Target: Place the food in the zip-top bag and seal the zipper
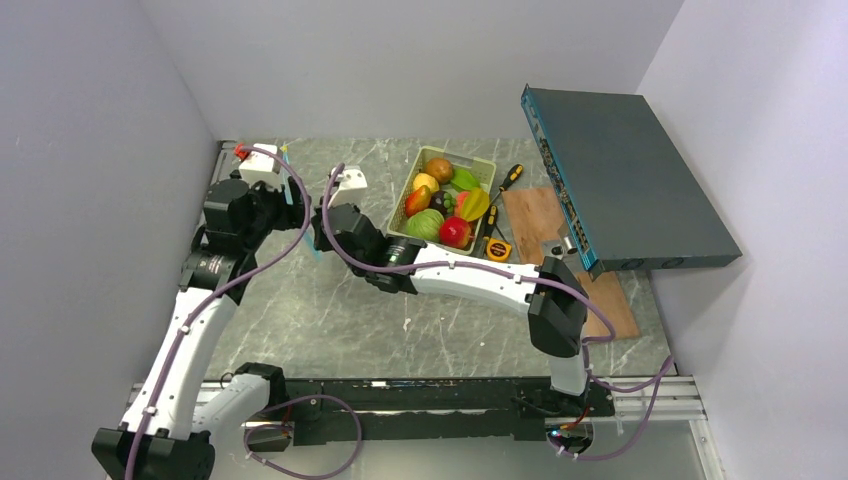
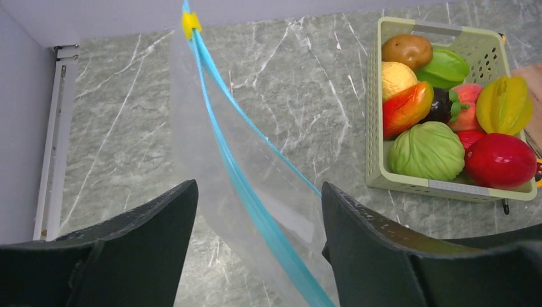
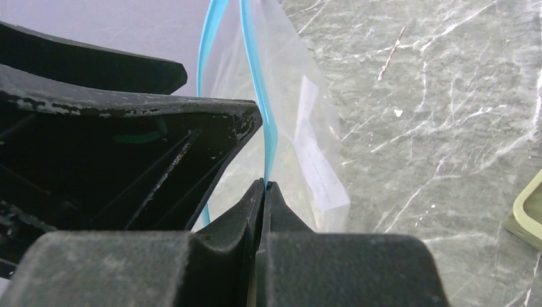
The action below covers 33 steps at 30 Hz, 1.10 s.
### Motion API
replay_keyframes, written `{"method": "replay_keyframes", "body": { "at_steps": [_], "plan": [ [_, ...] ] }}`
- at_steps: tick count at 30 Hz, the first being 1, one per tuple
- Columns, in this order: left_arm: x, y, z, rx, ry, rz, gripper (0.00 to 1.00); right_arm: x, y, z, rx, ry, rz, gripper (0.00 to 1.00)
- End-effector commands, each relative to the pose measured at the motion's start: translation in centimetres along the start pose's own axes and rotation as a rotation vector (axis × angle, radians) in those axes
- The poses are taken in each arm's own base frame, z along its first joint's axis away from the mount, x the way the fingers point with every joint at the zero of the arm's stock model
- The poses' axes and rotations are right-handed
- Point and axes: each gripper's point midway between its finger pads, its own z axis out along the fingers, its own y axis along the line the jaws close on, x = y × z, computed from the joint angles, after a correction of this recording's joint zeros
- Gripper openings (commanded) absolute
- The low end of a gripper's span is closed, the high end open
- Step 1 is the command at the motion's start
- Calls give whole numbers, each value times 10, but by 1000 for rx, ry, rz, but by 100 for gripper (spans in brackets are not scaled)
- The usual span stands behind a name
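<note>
The clear zip-top bag hangs between my two grippers, mouth parted, with nothing visible inside. Its blue zipper runs up to a yellow slider. My left gripper is open, its fingers on either side of one zipper strip. My right gripper is shut on the other zipper strip. In the top view the left gripper and the right gripper nearly meet. The food lies in the pale green basket: cabbage, red fruit, potato, star fruit and others.
The basket stands right of the grippers. Beyond it lie two screwdrivers, a yellow tape measure and a wooden board. A large dark teal flat box overhangs the board. Walls close in on left, back and right.
</note>
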Motion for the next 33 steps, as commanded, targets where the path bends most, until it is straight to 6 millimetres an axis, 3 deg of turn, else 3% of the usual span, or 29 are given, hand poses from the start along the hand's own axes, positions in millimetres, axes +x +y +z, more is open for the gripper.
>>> {"method": "replay_keyframes", "body": {
  "at_steps": [1,10,16,26,33],
  "plan": [
    [-7,1,0,-6,-21,15,71,-36,13,-8,-17,-76,26,0],
    [-8,4,-3,-35,-31,14,72,-36,16,-6,-16,-77,22,0],
    [-3,12,1,-82,5,10,44,-38,17,-6,-4,-90,20,0],
    [-2,35,-5,-215,10,11,24,-26,23,-3,16,-75,-16,0],
    [-2,59,-16,-357,20,15,0,-19,37,3,-26,-50,-41,0]
  ]
}}
